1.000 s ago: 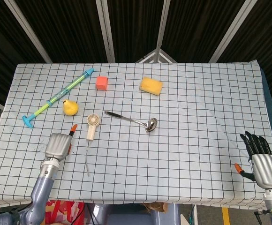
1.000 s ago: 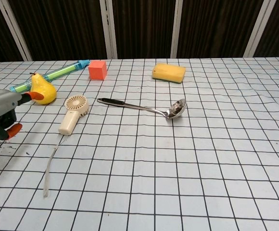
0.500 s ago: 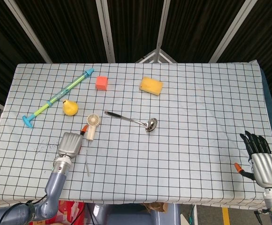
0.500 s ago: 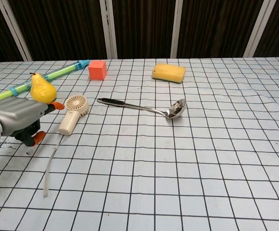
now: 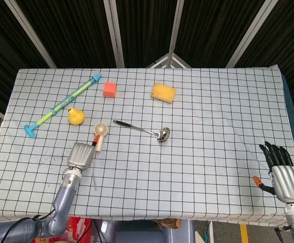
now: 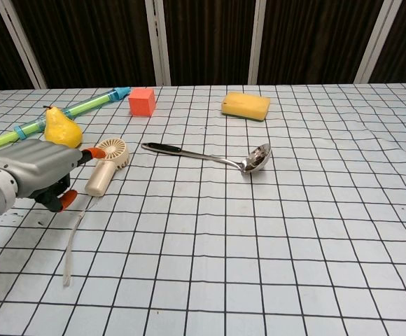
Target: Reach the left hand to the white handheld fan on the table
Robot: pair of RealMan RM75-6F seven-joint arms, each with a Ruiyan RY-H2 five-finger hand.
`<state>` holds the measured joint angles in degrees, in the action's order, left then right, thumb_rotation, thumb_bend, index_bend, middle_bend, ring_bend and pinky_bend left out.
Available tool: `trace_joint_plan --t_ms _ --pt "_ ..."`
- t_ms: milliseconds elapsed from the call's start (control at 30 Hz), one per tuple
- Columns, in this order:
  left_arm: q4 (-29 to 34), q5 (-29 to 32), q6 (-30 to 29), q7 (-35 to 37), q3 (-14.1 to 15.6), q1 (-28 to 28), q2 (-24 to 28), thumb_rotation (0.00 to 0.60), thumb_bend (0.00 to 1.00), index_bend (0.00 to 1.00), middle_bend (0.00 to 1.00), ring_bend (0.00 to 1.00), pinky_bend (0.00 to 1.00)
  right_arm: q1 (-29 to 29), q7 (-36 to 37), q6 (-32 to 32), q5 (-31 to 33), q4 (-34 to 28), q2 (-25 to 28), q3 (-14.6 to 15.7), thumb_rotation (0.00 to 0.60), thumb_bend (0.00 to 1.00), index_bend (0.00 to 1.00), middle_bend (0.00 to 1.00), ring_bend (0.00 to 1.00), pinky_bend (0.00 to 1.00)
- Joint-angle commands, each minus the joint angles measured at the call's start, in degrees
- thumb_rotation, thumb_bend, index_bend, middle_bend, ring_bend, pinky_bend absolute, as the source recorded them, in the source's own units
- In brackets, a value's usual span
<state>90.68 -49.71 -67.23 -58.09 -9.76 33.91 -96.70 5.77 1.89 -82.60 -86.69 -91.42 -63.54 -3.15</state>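
The white handheld fan (image 5: 100,133) lies flat left of the table's middle, round head away from me and handle toward me. Its white strap (image 5: 94,175) trails toward the front edge. In the chest view the fan (image 6: 107,164) has my left hand (image 6: 36,168) right beside it on the left. An orange fingertip (image 6: 88,153) reaches to the fan's head, and whether it touches I cannot tell. The left hand (image 5: 80,155) holds nothing and its fingers are apart. My right hand (image 5: 282,173) rests open at the table's front right corner, seen only in the head view.
A yellow pear (image 5: 75,116) and a long blue-green syringe toy (image 5: 63,105) lie behind the left hand. A red cube (image 5: 110,89) and a yellow sponge (image 5: 163,92) sit further back. A metal ladle (image 5: 143,130) lies just right of the fan.
My left hand has moved a short way to the right, from beside the pear's front to right next to the fan. The right hand has not moved.
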Motion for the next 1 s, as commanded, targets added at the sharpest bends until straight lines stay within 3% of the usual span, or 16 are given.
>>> trace_joint_plan --t_ms 33,733,1000 --pt "-0.1 0.2 -0.3 0.0 0.4 0.3 -0.1 0.600 0.71 0.09 0.87 0.63 0.60 0.0 0.1 0.0 0.0 0.0 0.0 0.0 0.600 0.28 0.06 0.00 0.00 0.00" --pt "-2.8 2.0 -1.0 2.2 2.7 1.7 -1.2 0.600 0.71 0.08 0.87 0.63 0.60 0.0 -0.2 -0.1 0.1 -0.1 0.0 0.0 0.600 0.28 0.06 0.00 0.00 0.00" --pt "-2.0 -0.4 -2.9 4.8 2.9 1.4 -0.5 0.600 0.71 0.08 0.87 0.63 0.60 0.0 -0.1 0.0 0.1 0.0 0.0 0.1 0.600 0.28 0.06 0.00 0.00 0.00"
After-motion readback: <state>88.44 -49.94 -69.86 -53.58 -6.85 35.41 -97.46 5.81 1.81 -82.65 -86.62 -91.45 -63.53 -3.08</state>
